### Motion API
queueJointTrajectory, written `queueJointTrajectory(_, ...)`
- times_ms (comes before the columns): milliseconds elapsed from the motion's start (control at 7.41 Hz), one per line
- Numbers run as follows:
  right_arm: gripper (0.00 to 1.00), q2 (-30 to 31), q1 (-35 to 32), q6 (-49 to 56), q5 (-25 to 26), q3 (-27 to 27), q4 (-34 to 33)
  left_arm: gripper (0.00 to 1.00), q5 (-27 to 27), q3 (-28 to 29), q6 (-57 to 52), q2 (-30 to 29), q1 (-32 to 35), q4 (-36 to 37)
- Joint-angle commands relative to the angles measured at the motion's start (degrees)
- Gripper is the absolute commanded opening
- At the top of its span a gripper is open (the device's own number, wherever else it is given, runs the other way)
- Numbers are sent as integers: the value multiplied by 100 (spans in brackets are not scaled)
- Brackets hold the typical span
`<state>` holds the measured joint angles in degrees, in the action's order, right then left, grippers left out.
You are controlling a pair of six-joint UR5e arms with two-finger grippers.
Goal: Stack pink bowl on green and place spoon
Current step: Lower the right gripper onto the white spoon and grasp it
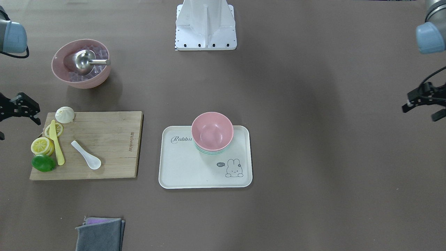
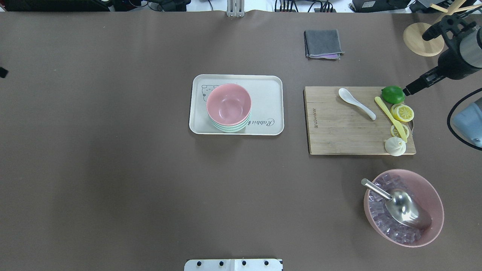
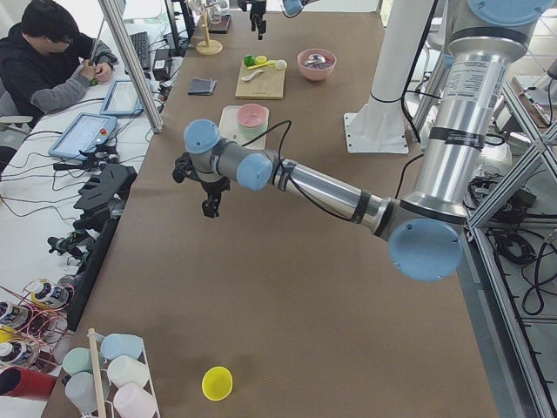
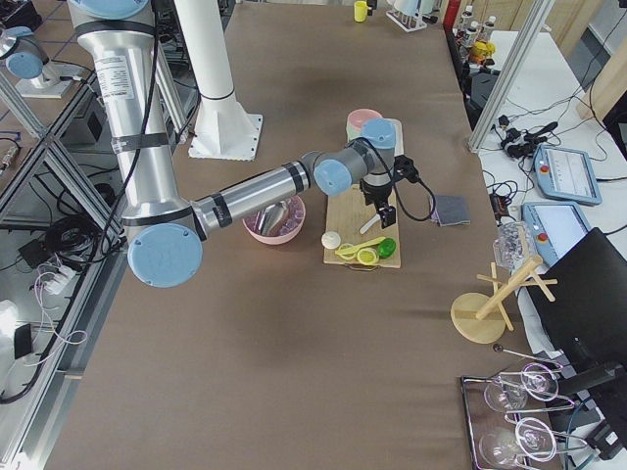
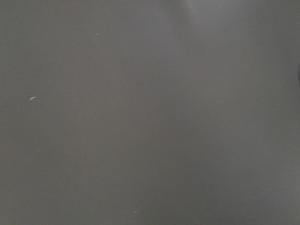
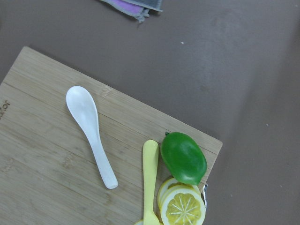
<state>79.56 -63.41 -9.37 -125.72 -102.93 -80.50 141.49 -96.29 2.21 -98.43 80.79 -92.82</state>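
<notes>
The small pink bowl [image 1: 212, 130] sits nested on top of the stack of mint-green bowls [image 1: 209, 151], on the white rabbit tray [image 1: 181, 167]; it also shows in the overhead view [image 2: 228, 103]. The white spoon [image 1: 86, 155] lies flat on the bamboo cutting board [image 1: 111, 139], scoop towards the tray's side; the right wrist view shows the spoon [image 6: 91, 133] below the camera. My right gripper [image 1: 17, 122] hovers open and empty at the board's outer end, near the lime. My left gripper [image 1: 420, 113] is open and empty, far to the other side over bare table.
A yellow knife [image 1: 57, 146], lemon slices [image 1: 42, 145], a lime [image 6: 183, 158] and a white bun [image 1: 65, 114] crowd the board's outer end. A large pink bowl [image 1: 81, 64] with clear cubes and a metal scoop stands near the robot's base. A folded grey cloth [image 1: 100, 234] lies beyond the board.
</notes>
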Motion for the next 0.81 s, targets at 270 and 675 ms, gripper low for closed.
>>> queueJointTrajectory(270,100,-782,1013,488,662,964,217,98,45,576,-1917,570,903,1)
queueJointTrajectory(675,86,-784,1076,480,671,1495,913,98,45,567,-1908,605,903,9)
